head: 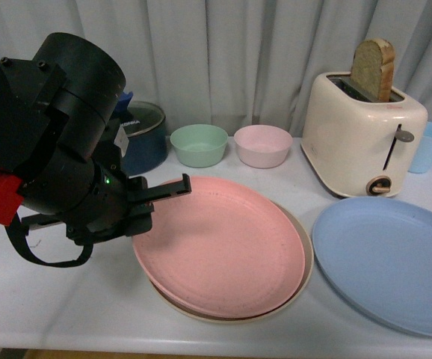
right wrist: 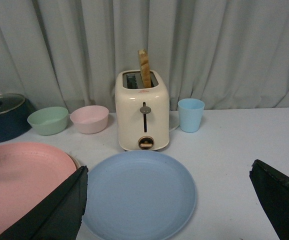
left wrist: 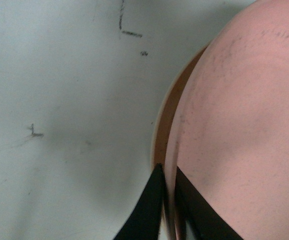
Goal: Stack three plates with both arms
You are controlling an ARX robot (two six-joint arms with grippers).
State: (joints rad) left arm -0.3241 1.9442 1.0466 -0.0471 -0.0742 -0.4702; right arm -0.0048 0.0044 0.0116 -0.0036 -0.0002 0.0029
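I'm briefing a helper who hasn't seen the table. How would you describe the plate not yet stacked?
Find the cream toaster holding bread at the back right of the table. Directly before it lies the light blue plate. It lies alone, while the neighbouring pink plate sits atop a beige plate.

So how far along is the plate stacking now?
Done: the round matte pink plate rests on the round matte cream plate. In hand: the left tool clamps the pink plate's rim. Left: the round matte light blue plate lies alone on the white table; the right tool is open.
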